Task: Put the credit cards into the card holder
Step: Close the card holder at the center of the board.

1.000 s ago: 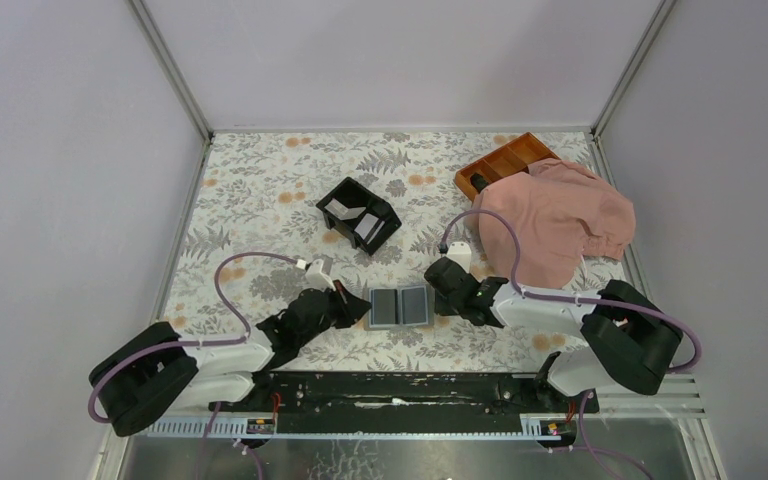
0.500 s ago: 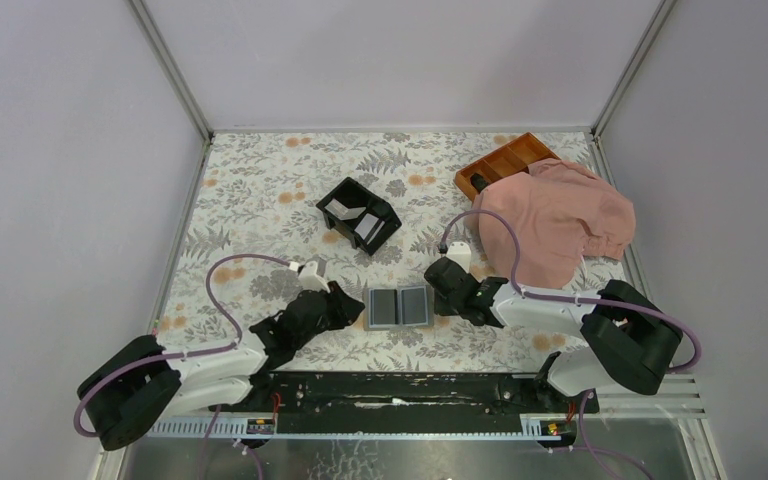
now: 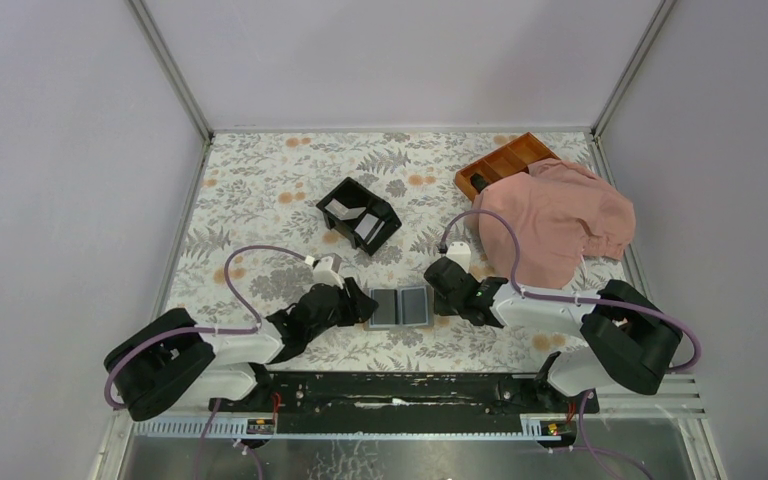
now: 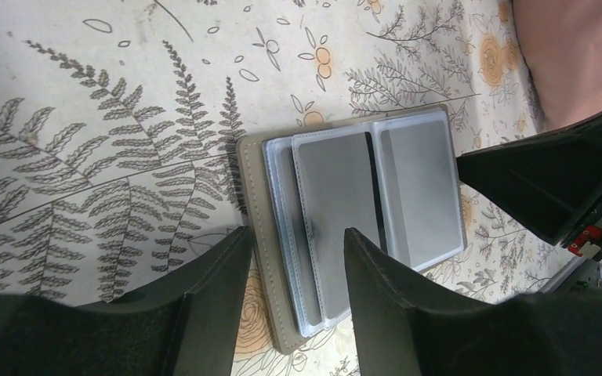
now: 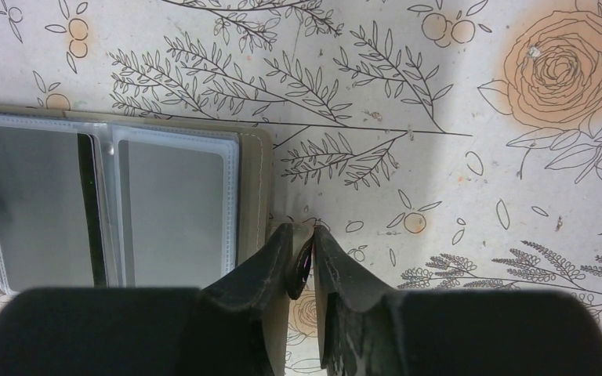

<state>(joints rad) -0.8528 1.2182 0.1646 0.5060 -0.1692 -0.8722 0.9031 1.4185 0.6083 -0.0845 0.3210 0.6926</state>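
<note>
The card holder [image 3: 400, 307] lies open and flat on the floral cloth between both arms. In the left wrist view its taupe rim [image 4: 255, 204] frames clear sleeves, with a grey credit card [image 4: 337, 188] in the left sleeve and another [image 4: 419, 188] in the right. My left gripper [image 4: 298, 232] is open and straddles the holder's left half from the near side, holding nothing. My right gripper [image 5: 303, 229] is shut on a thin taupe tab with a dark snap at the holder's right edge [image 5: 255, 180]. In the overhead view the left gripper [image 3: 365, 305] and right gripper [image 3: 438, 300] flank the holder.
A black two-compartment box [image 3: 358, 214] with pale cards in it stands behind the holder. A pink cloth [image 3: 555, 220] lies at the back right, partly over an orange-brown divided tray [image 3: 505, 160]. The right gripper's fingers [image 4: 549, 180] show at the right of the left wrist view.
The left gripper has opened from shut; it drew back a little, then moved forward to the holder's left edge. The right gripper has stayed at the right edge.
</note>
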